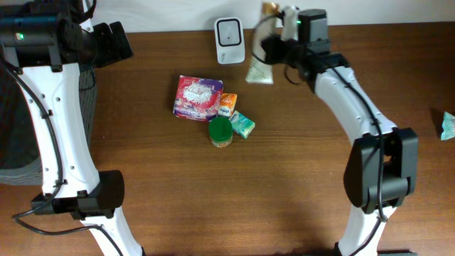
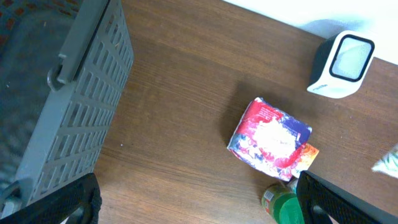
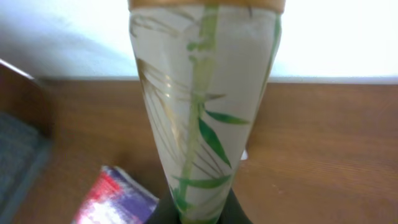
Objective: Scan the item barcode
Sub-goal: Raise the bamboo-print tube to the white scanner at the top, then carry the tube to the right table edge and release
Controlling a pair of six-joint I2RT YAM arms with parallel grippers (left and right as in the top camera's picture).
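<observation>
I note pouch [image 3: 199,112]: frosted white, green bamboo stalk and leaves, gold line sketches, tan top band. Scanner [image 1: 229,40] white, grey window. Packet [image 1: 197,98] red-purple-white. Jar lid [image 1: 220,129] green. Basket [image 2: 74,106] grey, slatted. Table [image 1: 284,185] dark brown woodgrain.

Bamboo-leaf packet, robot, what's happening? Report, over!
Right gripper shut on bamboo-leaf packet. Left gripper open, empty, by the grey basket. Packet beside the white scanner, nothing between them. Over.
</observation>
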